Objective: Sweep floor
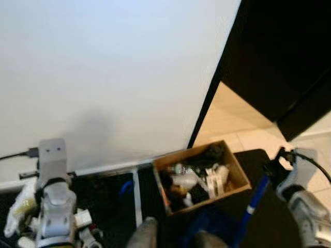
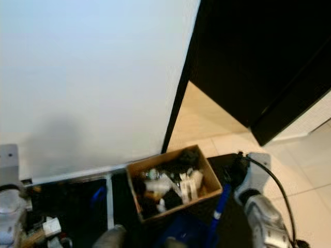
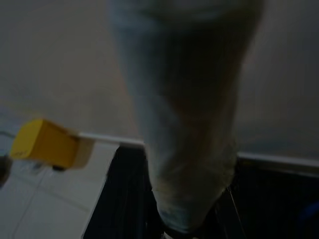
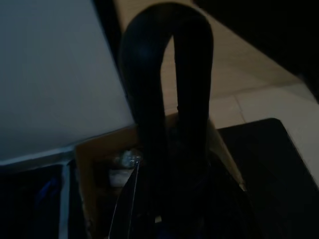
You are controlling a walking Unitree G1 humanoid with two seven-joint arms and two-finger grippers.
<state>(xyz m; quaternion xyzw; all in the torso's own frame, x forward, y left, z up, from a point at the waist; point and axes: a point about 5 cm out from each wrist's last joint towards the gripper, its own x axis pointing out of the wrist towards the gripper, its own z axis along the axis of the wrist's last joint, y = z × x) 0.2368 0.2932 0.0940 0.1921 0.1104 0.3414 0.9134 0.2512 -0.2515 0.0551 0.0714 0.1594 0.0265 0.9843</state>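
Where floor is seen beyond right pincer (image 4: 168, 12): pale tiles (image 1: 243, 138), black mat (image 1: 103, 191), white wall (image 1: 103, 77).
Box (image 1: 239, 173): left of pincer, filled with clutter.
Pincer: tips apart, gripping the handle's black end.
Blue handle (image 1: 254, 204): just beneath pincer.

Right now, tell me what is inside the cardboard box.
The box holds a jumble of white and dark odds and ends, too blurred to name. Whatever lies beneath the top layer is covered.

— That box (image 1: 237, 173), what's it made of?
— Brown cardboard, matt. Wall (image 1: 103, 77) behind it: smooth white, painted look.
— And underfoot?
— Glossy cream floor tiles (image 1: 243, 137), plus a matt black mat (image 1: 103, 194).
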